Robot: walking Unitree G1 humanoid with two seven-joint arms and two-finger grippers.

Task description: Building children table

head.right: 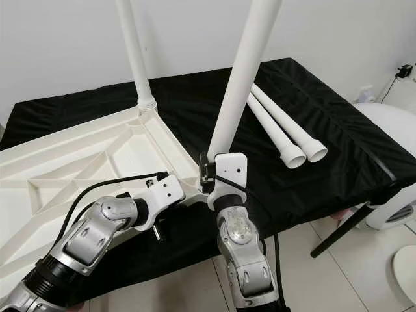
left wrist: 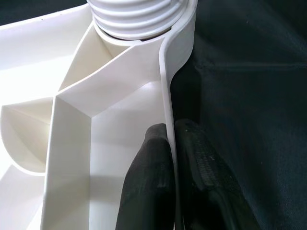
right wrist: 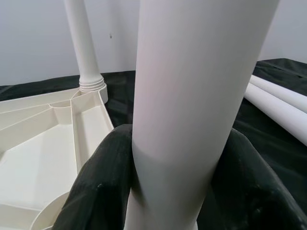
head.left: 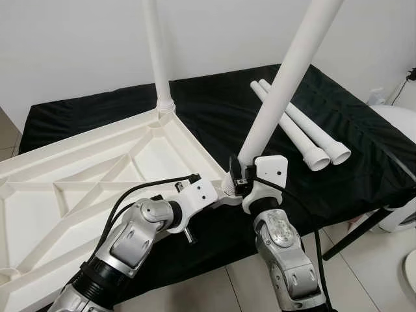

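A white tabletop (head.left: 97,162) lies upside down on a black-covered table. One white leg (head.left: 156,52) stands in its far corner. A second leg (head.left: 286,84) leans up from the near corner, its ribbed base (left wrist: 139,19) sitting in the corner socket. My right gripper (head.left: 242,179) is shut around this leg just above the socket, fingers (right wrist: 100,182) on both sides of the tube (right wrist: 192,86). My left gripper (left wrist: 171,134) is shut on the tabletop's rim (left wrist: 168,86) close to that corner, one finger inside the rim and one outside. Two spare legs (head.left: 299,130) lie side by side on the cloth.
The black cloth (head.left: 351,110) covers the work table, whose front edge runs just before my arms. A white rounded object (head.left: 403,136) stands at the right, and a black brace (head.left: 354,234) slants to the tiled floor. A plain wall is behind.
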